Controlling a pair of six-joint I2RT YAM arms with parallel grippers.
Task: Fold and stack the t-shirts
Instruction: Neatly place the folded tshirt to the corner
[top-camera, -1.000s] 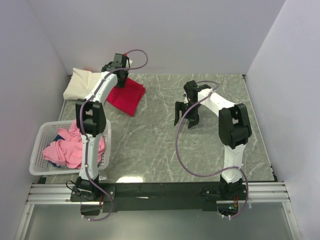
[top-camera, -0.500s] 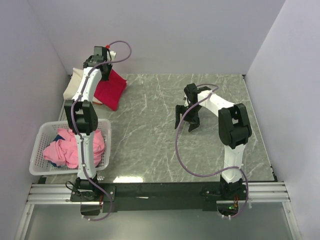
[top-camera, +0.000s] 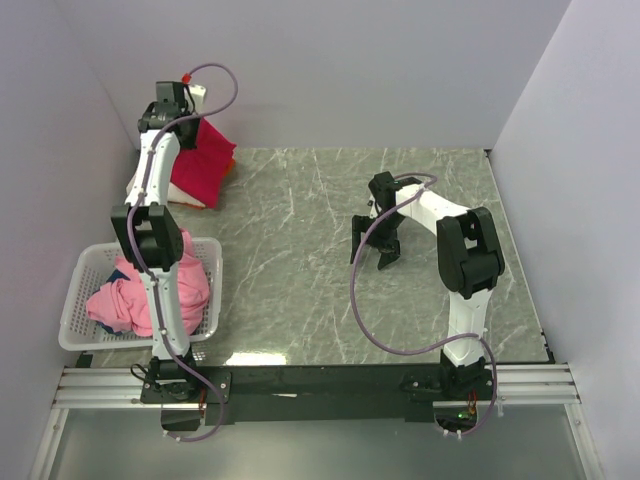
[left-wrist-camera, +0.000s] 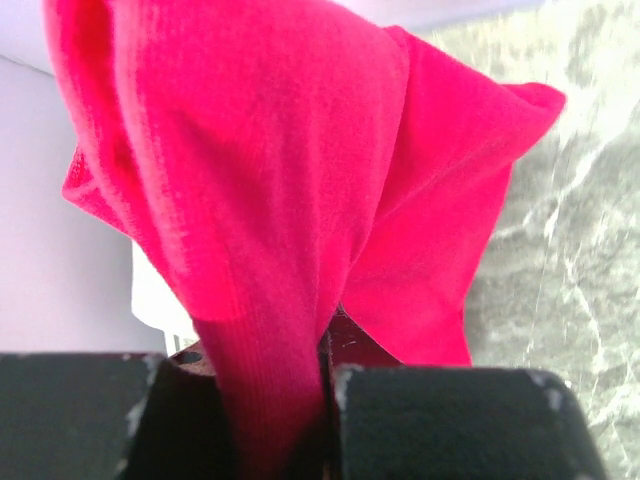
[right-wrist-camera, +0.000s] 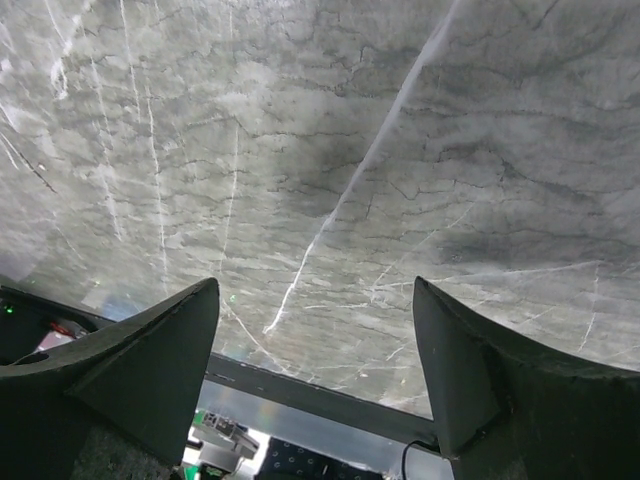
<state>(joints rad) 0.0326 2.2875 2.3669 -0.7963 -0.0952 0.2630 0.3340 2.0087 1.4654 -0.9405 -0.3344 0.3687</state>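
Broadly, a grey-green marbled surface (top-camera: 300, 290) fills the middle of the overhead view, with pale walls around it on three sides. Two white-and-black arms rise from its near edge. The left arm (top-camera: 150, 240) reaches far back into the rear left corner, and the right arm (top-camera: 462, 250) bends in toward the centre-right of the surface.

At the near left stands a white plastic lattice basket (top-camera: 72, 318), and light pink t-shirts (top-camera: 125, 300) lie heaped and crumpled inside it.

The crimson red t-shirt (top-camera: 203, 160) hangs in the far left corner beside the back wall. In the left wrist view the crimson cloth (left-wrist-camera: 300, 170) drapes in loose folds from the left jaws, which are clenched on a gathered ridge of it pinched between the two black fingers. Its lower part overlaps the cream-white t-shirt (top-camera: 137, 186), which lies on the surface against the left wall. Whether the two shirts touch cannot be told.

The right jaws are spread wide and grasp nothing. In the right wrist view only bare marble shows between the two dark fingers (right-wrist-camera: 150, 370). They point down at the surface, well apart from every shirt.
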